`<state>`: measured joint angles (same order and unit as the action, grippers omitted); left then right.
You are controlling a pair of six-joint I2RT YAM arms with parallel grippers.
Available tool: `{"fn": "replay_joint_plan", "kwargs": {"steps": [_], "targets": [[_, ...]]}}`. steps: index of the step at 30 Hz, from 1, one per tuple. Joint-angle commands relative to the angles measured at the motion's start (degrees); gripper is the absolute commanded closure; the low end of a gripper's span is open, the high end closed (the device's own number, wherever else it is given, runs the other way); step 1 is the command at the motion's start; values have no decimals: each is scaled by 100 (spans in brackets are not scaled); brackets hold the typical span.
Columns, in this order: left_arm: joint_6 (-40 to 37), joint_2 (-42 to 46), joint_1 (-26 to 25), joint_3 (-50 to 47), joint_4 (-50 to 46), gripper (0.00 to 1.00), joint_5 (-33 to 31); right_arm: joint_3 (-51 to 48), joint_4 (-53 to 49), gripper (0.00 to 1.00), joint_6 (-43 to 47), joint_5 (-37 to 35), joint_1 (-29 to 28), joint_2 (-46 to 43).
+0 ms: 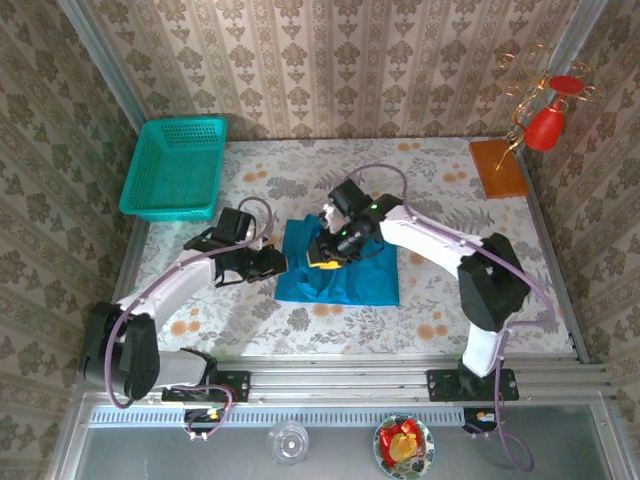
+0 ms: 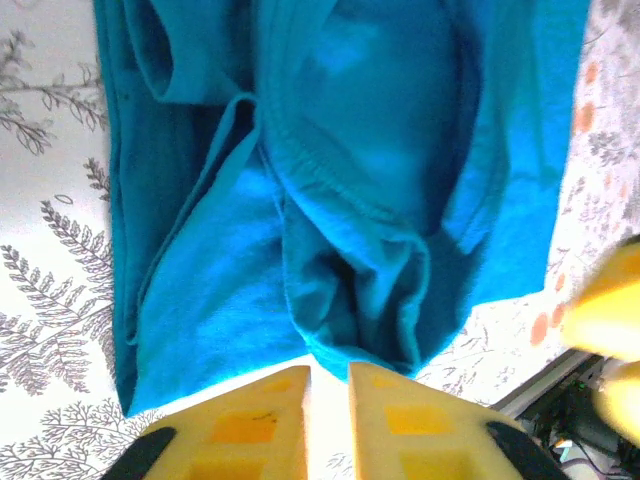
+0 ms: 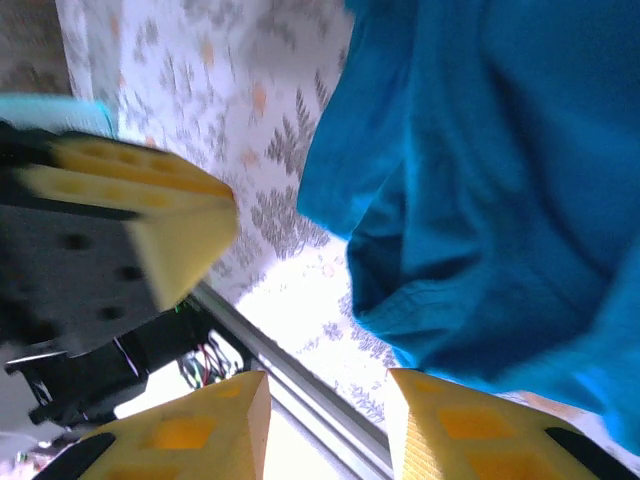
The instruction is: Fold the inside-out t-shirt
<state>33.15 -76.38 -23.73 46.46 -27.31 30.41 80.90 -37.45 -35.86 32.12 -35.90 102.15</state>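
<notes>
The teal-blue inside-out t-shirt lies folded into a rough rectangle at the middle of the table. In the left wrist view its layers, a stitched hem and a bunched fold lie just beyond my fingertips. My left gripper hovers at the shirt's left edge, its jaws a narrow slit apart with bare table between them. Over the shirt's upper left part, my right gripper is open and holds nothing. A shirt edge sits beside its right finger.
A teal-green mesh basket stands at the back left. An orange board and a red ornament are at the back right. The metal rail runs along the near edge, with a glass and a bowl below it.
</notes>
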Motion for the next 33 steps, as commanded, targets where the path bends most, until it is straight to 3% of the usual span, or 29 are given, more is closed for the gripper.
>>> {"fn": "replay_joint_plan", "kwargs": {"steps": [1,7,13,22,28,33], "targets": [[-129,-324,-185,313,250,85,210,-371,-74,64,-211,-578,334,-328],[-129,-1237,-211,528,742,86,313,-889,203,65,-413,-685,728,-589],[-653,-1904,-83,697,-28,87,-1118,-886,264,65,-378,-694,748,-422],[-796,-1764,19,815,-654,85,-2006,-666,155,65,-226,-644,751,-121],[-870,-1511,-111,1468,-627,72,-1880,-663,150,66,-194,-628,746,-118],[-1100,-2043,-400,2330,-840,63,-1897,-672,122,65,-185,-626,718,-29]]}}
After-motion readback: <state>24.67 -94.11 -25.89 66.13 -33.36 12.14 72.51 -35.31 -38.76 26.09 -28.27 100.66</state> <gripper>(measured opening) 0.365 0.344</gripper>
